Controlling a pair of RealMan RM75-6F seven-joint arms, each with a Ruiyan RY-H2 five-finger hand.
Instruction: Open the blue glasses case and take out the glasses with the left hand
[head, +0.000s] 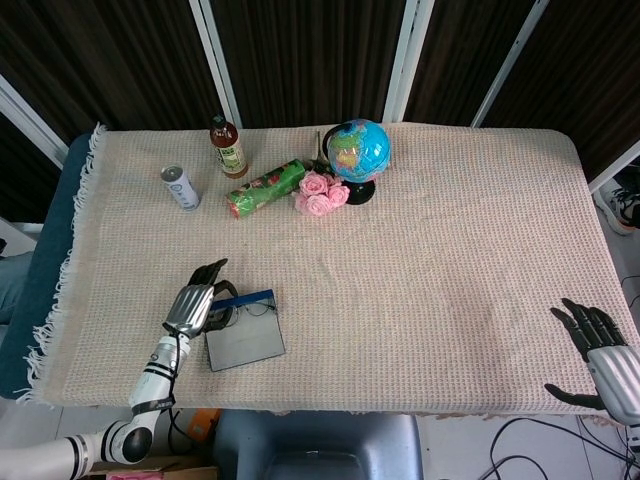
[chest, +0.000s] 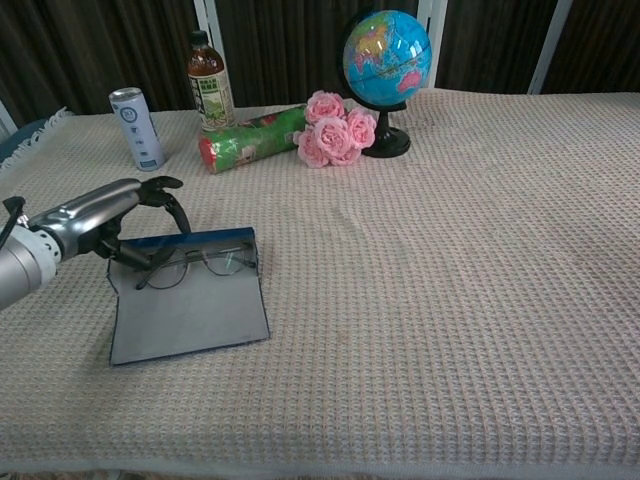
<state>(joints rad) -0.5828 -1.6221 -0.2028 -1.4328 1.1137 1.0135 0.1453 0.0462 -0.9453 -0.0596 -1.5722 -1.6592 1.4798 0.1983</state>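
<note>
Glasses (chest: 196, 263) lie in the open blue case (chest: 187, 310), touching left hand (chest: 105, 217).

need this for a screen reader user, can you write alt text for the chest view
The robot's left hand grips the far left edge of an opened blue glasses case, with the glasses lying in it. Behind stand a can, bottle, green roll, pink roses and globe.

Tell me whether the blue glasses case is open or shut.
Open: the case lies flat with its flap spread, and the glasses rest exposed on it.
</note>
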